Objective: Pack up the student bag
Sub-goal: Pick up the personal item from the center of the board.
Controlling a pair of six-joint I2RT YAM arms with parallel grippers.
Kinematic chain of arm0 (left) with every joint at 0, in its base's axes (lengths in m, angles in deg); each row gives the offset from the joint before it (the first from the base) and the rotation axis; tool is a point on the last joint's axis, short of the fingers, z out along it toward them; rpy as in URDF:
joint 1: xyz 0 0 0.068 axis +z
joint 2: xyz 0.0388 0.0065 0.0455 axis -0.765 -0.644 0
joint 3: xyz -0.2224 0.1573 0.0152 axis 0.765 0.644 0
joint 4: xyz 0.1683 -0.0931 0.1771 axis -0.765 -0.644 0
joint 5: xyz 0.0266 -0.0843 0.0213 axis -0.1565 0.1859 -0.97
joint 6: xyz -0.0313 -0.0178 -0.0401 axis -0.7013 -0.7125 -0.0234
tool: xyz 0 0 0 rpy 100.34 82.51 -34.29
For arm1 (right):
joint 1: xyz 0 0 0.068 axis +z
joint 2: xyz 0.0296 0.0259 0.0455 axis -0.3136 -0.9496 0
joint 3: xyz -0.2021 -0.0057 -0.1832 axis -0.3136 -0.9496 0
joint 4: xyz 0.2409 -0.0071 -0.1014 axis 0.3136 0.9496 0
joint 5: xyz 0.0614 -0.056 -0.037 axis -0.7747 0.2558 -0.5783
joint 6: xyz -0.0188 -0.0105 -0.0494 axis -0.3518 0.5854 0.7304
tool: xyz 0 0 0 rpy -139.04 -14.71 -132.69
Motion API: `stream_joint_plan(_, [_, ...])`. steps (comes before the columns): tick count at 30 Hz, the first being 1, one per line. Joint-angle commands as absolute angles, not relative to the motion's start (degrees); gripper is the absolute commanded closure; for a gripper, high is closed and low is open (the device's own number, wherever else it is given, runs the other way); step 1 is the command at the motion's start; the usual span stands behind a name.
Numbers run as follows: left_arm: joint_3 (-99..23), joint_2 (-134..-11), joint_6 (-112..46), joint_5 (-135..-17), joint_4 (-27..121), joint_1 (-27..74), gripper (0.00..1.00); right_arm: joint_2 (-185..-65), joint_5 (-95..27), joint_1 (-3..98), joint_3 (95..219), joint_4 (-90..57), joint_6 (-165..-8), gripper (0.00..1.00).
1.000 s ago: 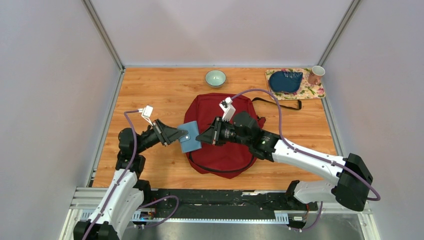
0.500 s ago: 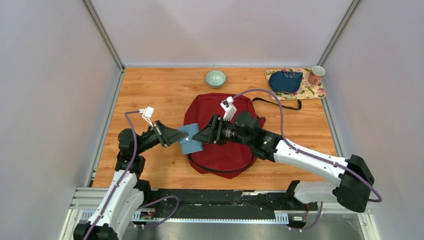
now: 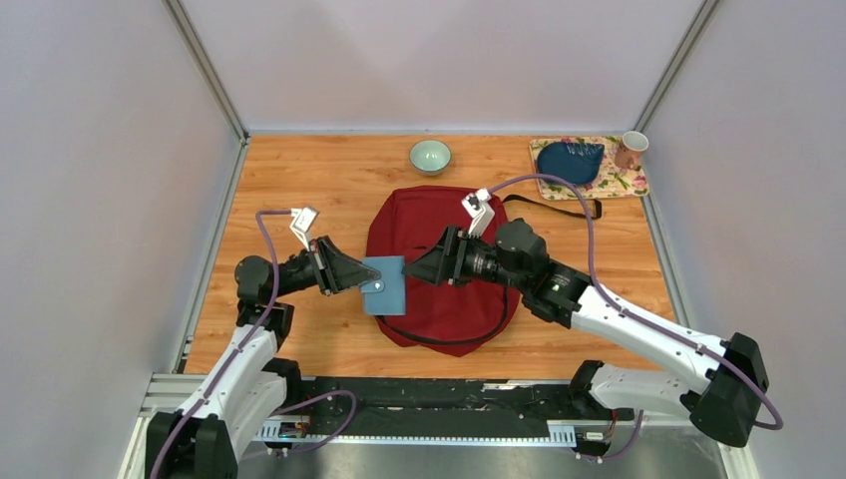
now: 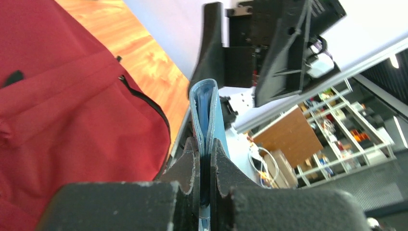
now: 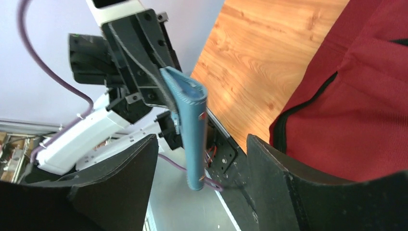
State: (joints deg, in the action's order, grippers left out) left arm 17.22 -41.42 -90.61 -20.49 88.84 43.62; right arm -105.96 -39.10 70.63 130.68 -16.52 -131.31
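- The left gripper (image 3: pixel 349 271) is clamping fully shut on one edge of a flat light blue folding case with stitched borders (image 3: pixel 384 285). The case's broad face is turning towards the overhead camera.
- The right gripper (image 3: pixel 411 269) is standing wide open and holding nothing. Its fingers (image 5: pixel 120 187) are flanking the case's free end with a gap on either side.
- The large dark red soft fabric backpack with black zipper trim (image 3: pixel 449 299) is lying flat at the middle of the wooden table (image 3: pixel 299 180). The case is overlapping its left margin in the overhead view.
- Risk: the grip is biting only a narrow strip, so the case may pivot or slip out.
- Risk: the open right fingers are bracketing the case closely, so a sideways move could knock it.
- Risk: an unopened bag mouth would leave the case resting on the fabric.
- Hidden: the zipper's state is not discernible, the right arm is covering the bag's middle, and the case's height above the bag cannot be judged.
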Motion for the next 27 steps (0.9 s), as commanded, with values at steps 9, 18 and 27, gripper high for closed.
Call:
stream_joint_plan(9, [15.14,-44.7,-93.54,-16.09,100.45,39.01,1.0,-112.06,-49.57,70.66,133.7,-19.58,-130.56,0.53])
stream_joint_plan(18, [14.7,-45.84,-92.4,-16.97,94.86,38.31,0.75,-112.59,-50.9,70.66,132.91,-23.28,-132.4,1.0])
stream_joint_plan(27, [10.05,-40.4,-73.68,-26.46,66.01,38.31,0.24,-104.95,-35.88,70.66,130.1,-14.84,-131.96,1.0])
